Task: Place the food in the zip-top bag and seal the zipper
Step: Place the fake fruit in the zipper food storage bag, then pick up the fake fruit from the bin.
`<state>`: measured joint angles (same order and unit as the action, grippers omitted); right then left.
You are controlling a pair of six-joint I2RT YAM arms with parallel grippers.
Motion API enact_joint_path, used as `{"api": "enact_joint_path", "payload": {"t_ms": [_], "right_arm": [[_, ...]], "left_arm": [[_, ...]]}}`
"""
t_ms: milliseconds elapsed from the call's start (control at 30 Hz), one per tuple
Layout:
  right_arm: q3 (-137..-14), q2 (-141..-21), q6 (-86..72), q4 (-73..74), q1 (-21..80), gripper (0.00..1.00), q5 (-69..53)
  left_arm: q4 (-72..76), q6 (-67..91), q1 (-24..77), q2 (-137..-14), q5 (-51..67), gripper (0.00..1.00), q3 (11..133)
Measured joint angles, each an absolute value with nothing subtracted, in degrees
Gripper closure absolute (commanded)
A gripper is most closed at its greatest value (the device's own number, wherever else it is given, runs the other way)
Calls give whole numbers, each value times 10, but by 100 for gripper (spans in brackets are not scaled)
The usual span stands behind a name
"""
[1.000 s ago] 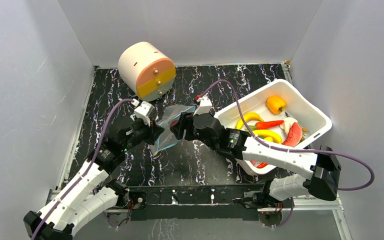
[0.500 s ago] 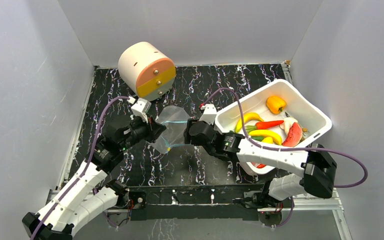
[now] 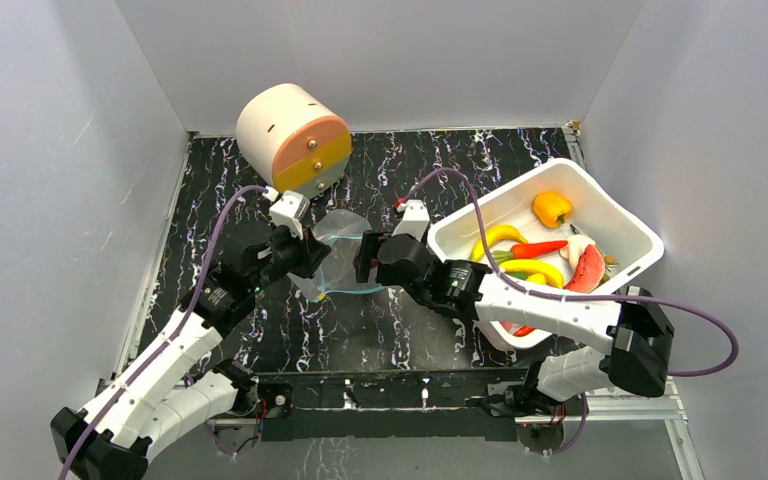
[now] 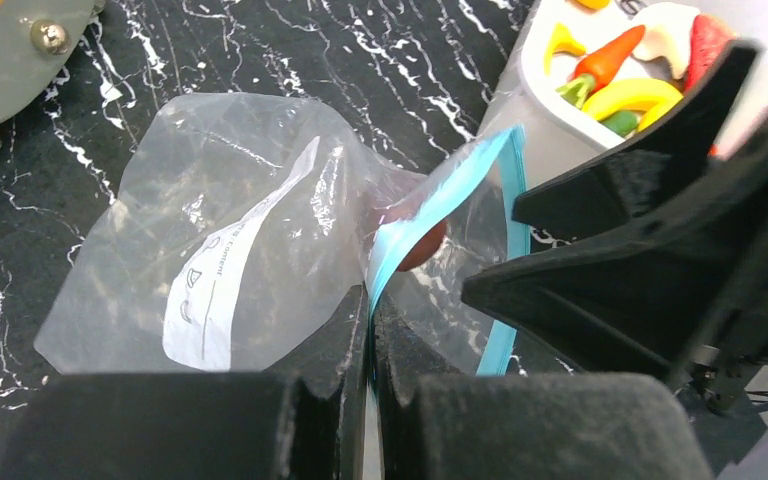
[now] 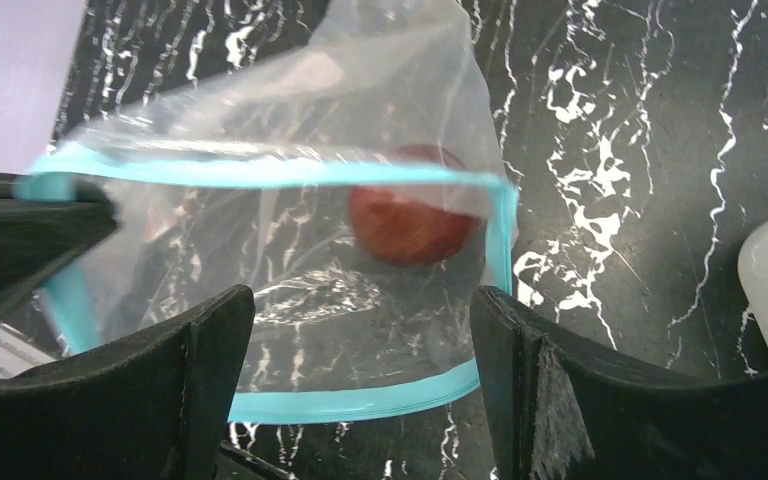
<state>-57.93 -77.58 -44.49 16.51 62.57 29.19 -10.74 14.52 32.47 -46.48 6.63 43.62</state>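
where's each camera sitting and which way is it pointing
top external: above and behind the arms, looking down at the table; both arms show, left tool and right tool at the bag.
left wrist: on the left arm, facing bag and tub; own fingers clamp the blue strip.
right wrist: on the right arm, looking into the bag mouth; own fingers spread apart.
shared: both wrist views show the red piece inside the bag.

Red-brown round piece [image 5: 412, 218] in zip-top bag [image 5: 290, 120] blurred behind plastic; kind couldn't be told. Label [image 4: 222, 290] print too small to read. Near corner of white tub [image 3: 500, 195] and some food [image 3: 540, 248] lay hidden under right arm [image 3: 550, 305]. Drum [image 4: 10, 70] cut off at left wrist view's corner.
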Motion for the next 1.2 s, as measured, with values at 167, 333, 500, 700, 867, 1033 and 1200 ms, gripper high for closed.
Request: {"api": "enact_joint_path", "payload": {"t_ms": [167,333,500,700,867,1033,1200], "right_arm": [[-609,-775,-424,164,626,23,280],[-610,-754,-394,178,625,23,287],[-614,-712,-338,197,616,23,290],[-649,-674,-296,220,538,22,288],[-663,-663,-267,243,432,21,296],[-662,-663,-217,260,342,20,309],[-637,-664,-171,242,269,22,317]], "left_arm": [[-112,128,325,-480,49,100,436],[-112,120,325,-479,38,100,432],[-112,116,325,-479,29,100,424],[-123,114,325,-468,24,100,422],[-142,107,325,-434,24,100,418],[-152,95,325,-417,31,100,418],[-163,80,325,-412,51,100,418]]}}
